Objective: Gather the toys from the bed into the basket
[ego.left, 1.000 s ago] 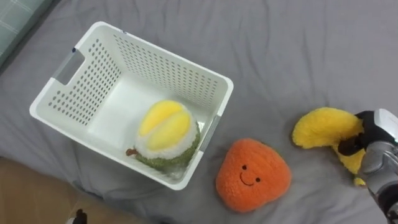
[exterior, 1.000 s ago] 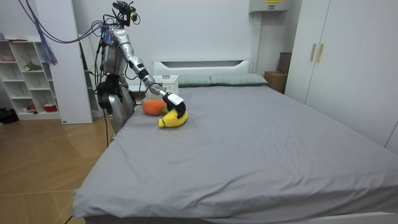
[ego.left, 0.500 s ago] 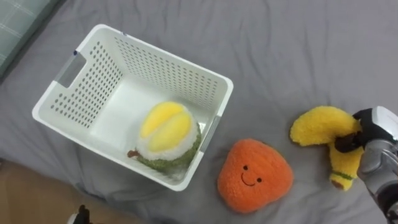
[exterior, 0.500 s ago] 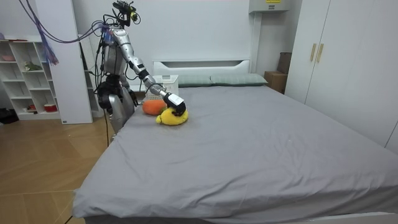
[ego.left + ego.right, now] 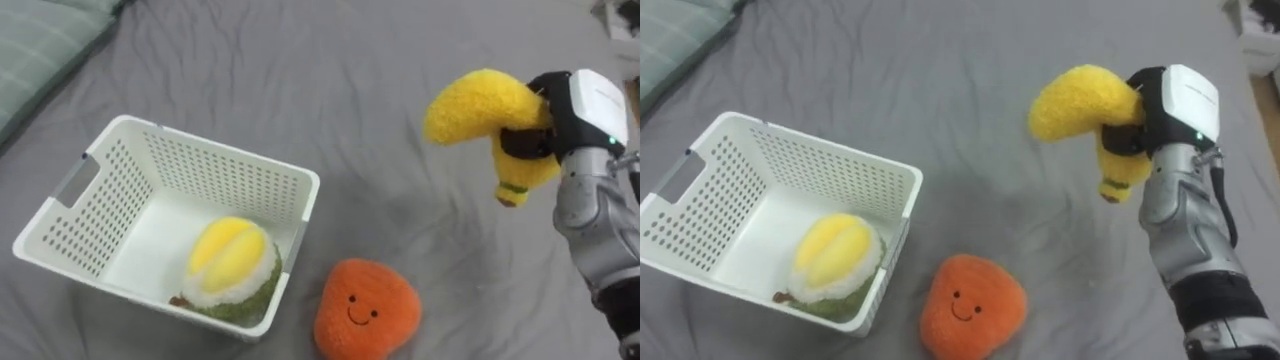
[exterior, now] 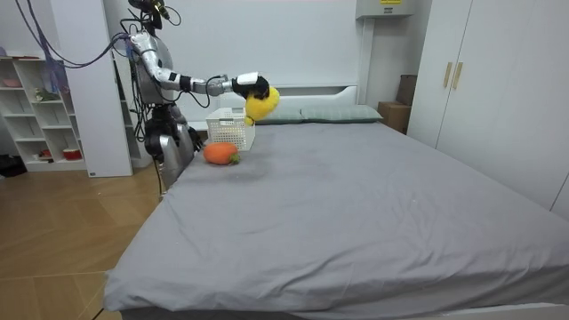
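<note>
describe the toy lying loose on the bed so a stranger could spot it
On the grey bed sits a white perforated basket; the orange plush lies on the sheet by its near right corner. It is orange with a smiling face, unlike the yellow-green plush in the basket and the banana plush in the right hand.

Grey bed [image 5: 300,70] carries: white basket [image 5: 215,150]; orange plush [image 5: 365,315] just beside basket's near corner; greenish pillow [image 5: 40,40] at head end.

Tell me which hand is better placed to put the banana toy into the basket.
Right: the right hand grips the banana plush in the air, right of the white basket; probably only a short swing is needed.
</note>
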### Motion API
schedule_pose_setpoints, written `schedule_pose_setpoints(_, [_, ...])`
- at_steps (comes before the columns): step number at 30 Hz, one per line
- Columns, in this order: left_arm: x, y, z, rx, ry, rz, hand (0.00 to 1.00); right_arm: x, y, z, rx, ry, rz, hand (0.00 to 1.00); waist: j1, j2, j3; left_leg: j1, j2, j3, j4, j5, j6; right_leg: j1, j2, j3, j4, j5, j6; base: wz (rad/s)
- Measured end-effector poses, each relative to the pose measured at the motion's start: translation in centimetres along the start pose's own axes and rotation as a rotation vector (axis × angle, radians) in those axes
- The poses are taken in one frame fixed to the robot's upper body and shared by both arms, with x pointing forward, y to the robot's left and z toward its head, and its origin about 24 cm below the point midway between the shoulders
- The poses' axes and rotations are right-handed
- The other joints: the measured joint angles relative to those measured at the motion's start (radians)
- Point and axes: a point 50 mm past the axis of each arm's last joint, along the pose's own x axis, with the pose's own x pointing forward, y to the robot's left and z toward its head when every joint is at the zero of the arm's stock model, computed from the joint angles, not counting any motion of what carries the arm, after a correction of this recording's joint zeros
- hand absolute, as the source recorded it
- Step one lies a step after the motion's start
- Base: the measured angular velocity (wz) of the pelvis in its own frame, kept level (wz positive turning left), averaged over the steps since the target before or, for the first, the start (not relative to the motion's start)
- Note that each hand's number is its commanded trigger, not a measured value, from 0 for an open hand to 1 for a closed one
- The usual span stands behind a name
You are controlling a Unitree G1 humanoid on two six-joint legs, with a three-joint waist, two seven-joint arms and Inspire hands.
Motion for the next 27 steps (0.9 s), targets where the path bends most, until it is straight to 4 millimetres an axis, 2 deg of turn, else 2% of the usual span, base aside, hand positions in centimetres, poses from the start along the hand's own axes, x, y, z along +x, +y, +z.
schedule_pose_setpoints(5, [0.0,-0.2,0.0,-0.003,0.008,-0.002,0.00,-0.6,-1.4,3.1,0.045,-0.135,-0.044,1.00,-0.003,0.006,0.0025,0.023,-0.001,0.000,0.008,0.000,0.000,0.025,0.001,0.000,-0.002,0.000,0.000,0.00])
schedule_pose_setpoints(12, [-0.1,-0.4,-0.1,0.005,0.016,-0.009,0.00,-1.3,-3.0,6.9,0.061,-0.298,-0.068,1.00,0.028,0.017,0.0073,0.059,-0.001,0.000,-0.004,0.000,0.000,0.058,0.006,0.002,-0.015,0.001,0.001,0.00])
schedule_pose_setpoints(18, [-0.1,-0.5,0.1,0.053,0.003,-0.022,0.00,-2.0,-2.2,8.9,0.084,-0.363,0.039,1.00,0.057,0.022,0.0117,0.062,-0.001,-0.005,-0.019,-0.001,-0.001,0.062,0.005,-0.009,-0.015,-0.001,0.004,0.03])
schedule_pose_setpoints(23, [-0.1,-0.5,0.2,0.073,-0.005,-0.025,0.00,-2.8,-1.1,10.9,0.140,-0.416,0.103,1.00,0.085,0.016,0.0099,0.061,-0.002,-0.016,-0.019,-0.001,-0.001,0.066,0.004,-0.015,-0.015,-0.002,0.005,0.06])
schedule_pose_setpoints(26, [-0.1,-0.5,0.0,0.075,-0.001,-0.029,0.00,-3.4,0.2,12.6,0.164,-0.452,0.160,1.00,0.094,0.013,0.0093,0.053,-0.005,-0.033,-0.014,-0.001,0.000,0.069,0.001,-0.041,-0.015,-0.002,0.005,0.15])
schedule_pose_setpoints(27, [-0.1,-0.5,0.0,0.075,-0.002,-0.030,0.00,-3.6,0.6,12.9,0.160,-0.467,0.187,1.00,0.110,0.012,0.0089,0.053,-0.006,-0.035,-0.014,-0.001,0.000,0.070,0.000,-0.043,-0.015,-0.002,0.005,0.10])
